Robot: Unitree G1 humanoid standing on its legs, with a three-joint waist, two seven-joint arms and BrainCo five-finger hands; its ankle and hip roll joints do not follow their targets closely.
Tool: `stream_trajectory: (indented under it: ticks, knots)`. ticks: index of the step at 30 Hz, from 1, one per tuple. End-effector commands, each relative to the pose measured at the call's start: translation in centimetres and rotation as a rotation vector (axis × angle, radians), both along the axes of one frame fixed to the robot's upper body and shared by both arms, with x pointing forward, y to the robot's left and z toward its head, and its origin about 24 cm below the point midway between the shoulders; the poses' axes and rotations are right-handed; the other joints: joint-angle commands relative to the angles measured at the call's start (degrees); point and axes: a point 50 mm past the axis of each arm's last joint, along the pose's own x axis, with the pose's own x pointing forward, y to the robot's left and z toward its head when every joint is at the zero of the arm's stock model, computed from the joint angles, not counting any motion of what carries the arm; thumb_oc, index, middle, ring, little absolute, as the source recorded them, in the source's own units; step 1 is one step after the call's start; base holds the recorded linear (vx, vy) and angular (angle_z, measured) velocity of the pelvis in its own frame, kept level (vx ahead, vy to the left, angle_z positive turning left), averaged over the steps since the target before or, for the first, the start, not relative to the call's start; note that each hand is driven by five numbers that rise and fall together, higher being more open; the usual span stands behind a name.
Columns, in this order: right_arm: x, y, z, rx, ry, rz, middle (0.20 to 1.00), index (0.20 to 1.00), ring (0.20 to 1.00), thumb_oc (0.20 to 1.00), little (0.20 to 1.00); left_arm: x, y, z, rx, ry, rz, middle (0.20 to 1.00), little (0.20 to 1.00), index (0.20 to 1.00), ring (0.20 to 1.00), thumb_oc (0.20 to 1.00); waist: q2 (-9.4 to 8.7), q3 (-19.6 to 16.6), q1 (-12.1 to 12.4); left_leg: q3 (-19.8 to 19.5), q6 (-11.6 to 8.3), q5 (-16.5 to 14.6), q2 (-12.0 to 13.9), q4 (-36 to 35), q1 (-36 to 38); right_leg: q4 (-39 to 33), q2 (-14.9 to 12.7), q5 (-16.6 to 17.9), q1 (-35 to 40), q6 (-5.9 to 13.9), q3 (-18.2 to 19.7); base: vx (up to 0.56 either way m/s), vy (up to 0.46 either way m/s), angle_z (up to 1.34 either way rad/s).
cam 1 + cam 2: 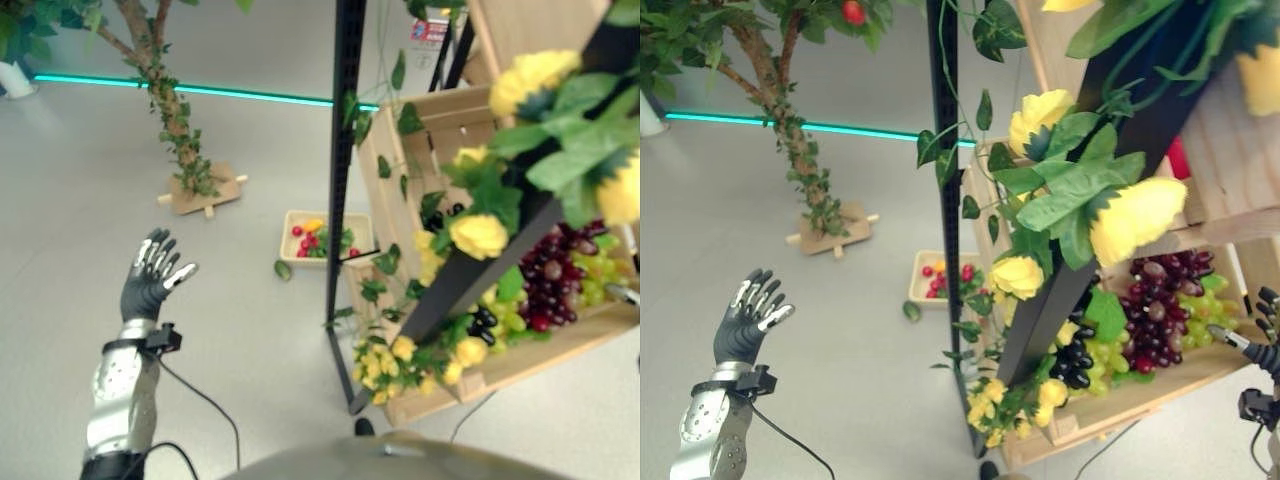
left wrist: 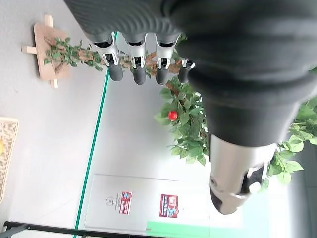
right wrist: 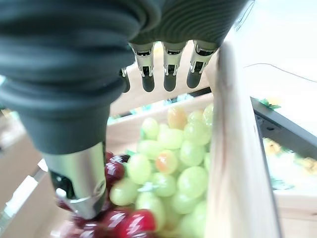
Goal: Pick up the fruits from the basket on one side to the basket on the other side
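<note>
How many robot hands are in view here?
2: the left hand raised open above the floor, the right hand open above the green grapes in the wooden crate.

One floor basket [image 1: 292,226]; one grape crate [image 1: 560,350]; two hands [image 1: 150,280] [image 1: 1268,340].

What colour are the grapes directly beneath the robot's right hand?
Pale green grapes, with dark red ones beside them; the right wrist view shows them best.

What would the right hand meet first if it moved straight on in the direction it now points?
Most likely the crate's wooden side wall: the right hand hangs open just above the green grapes inside the wooden crate, with red grapes beside its thumb. Depth is unclear.
</note>
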Motion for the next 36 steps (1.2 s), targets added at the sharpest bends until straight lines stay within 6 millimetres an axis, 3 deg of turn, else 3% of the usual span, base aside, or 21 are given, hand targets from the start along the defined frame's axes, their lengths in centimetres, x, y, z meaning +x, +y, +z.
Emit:
stream_trajectory:
  ticks: [1,2,3,6,7,8,14,25,32,36]
  knots:
    - [-1.8,1.0,-4.9,0.166,0.11,-0.046,1.0,1.0,1.0,1.0,1.0,0.6,1.2,2.0,0.059,-0.118,0.057,1.0,1.0,1.0,1.0,1.0,0.18,0.1,-2.1,0.6,2.82,-5.7,-2.2,4.2,-1.9,7.1,-1.4,-6.3,-2.3,4.75,0.7,-0.02,0.04,-0.19]
    - [-1.7,1.1,-5.0,0.167,0.109,-0.045,1.0,1.0,1.0,1.0,1.0,0.6,1.3,2.0,0.061,-0.119,0.058,1.0,1.0,1.0,1.0,1.0,0.12,0.1,-2.1,0.7,2.83,-5.7,-2.2,4.2,-1.9,7.1,-1.4,-6.3,-2.4,4.76,0.7,-0.02,0.057,-0.2]
    - [-2.3,2.0,-6.5,0.235,0.115,-0.047,1.0,1.0,1.0,1.0,1.0,0.7,1.2,1.8,0.057,-0.113,0.063,1.0,1.0,1.0,1.0,1.0,0.4,0.2,-2.6,1.2,2.9,-5.7,-2.3,4.2,-1.8,7.1,-1.3,-6.1,-2.6,4.83,1.2,0.0,0.03,-0.21]
    - [-2.9,2.9,-8.0,0.282,0.143,-0.047,1.0,1.0,1.0,1.0,1.0,0.7,1.1,1.6,0.054,-0.112,0.068,1.0,1.0,1.0,1.0,1.0,0.52,0.4,-3.0,1.8,2.95,-5.7,-2.4,4.0,-1.6,7.2,-1.3,-5.9,-3.0,5.01,1.8,-0.02,0.04,-0.16]
    - [-3.7,3.9,-9.7,0.346,0.163,-0.079,1.0,1.0,1.0,1.0,1.0,0.5,1.1,1.5,0.054,-0.109,0.077,1.0,1.0,1.0,1.0,1.0,0.72,0.6,-3.4,2.4,3.05,-5.7,-2.6,4.0,-1.6,7.3,-1.2,-5.6,-3.3,5.18,2.2,-0.03,0.036,-0.1]
    - [-3.7,3.9,-9.7,0.346,0.163,-0.079,1.0,1.0,1.0,1.0,1.0,0.5,1.1,1.5,0.056,-0.109,0.078,1.0,1.0,1.0,1.0,1.0,0.65,0.6,-3.4,2.4,3.05,-5.7,-2.6,4.0,-1.6,7.4,-1.2,-5.6,-3.3,5.19,2.2,-0.03,0.041,-0.11]
    - [-5.8,6.2,-13.1,0.365,0.375,-0.013,1.0,1.0,1.0,1.0,1.0,-0.1,1.1,1.1,0.054,-0.1,0.099,1.0,1.0,1.0,1.0,1.0,1.2,1.4,-4.5,3.8,3.05,-5.4,-2.9,3.8,-1.5,7.9,-1.1,-5.1,-4.1,5.5,3.2,-0.02,0.037,-0.13]
    - [-6.9,7.4,-14.7,0.292,0.592,0.107,1.0,1.0,1.0,1.0,1.0,-0.1,1.1,1.3,0.069,-0.105,0.102,1.0,1.0,1.0,1.0,1.0,0.89,2.7,-4.6,4.6,3.03,-5.2,-3.0,3.8,-1.7,8.1,-1.3,-4.6,-4.9,5.85,3.8,-0.01,0.009,-0.04]
    - [-9.1,7.1,-16.6,0.44,0.569,-0.12,1.0,1.0,1.0,1.0,1.0,-0.1,0.7,1.1,0.059,-0.098,0.099,1.0,1.0,1.0,1.0,1.0,1.1,3.1,-4.2,4.4,3.09,-5.2,-3.1,3.7,-1.8,8.0,-1.5,-4.7,-4.8,5.86,3.5,0.0,0.0,0.0]
    - [-8.8,6.9,-16.5,0.491,0.494,-0.168,1.0,1.0,1.0,1.0,1.0,-0.3,0.8,1.0,0.05,-0.098,0.105,1.0,1.0,1.0,1.0,1.0,1.35,3.2,-4.1,4.1,3.17,-5.4,-3.2,3.8,-1.7,8.1,-1.5,-4.9,-4.7,5.81,3.2,0.0,0.0,0.0]
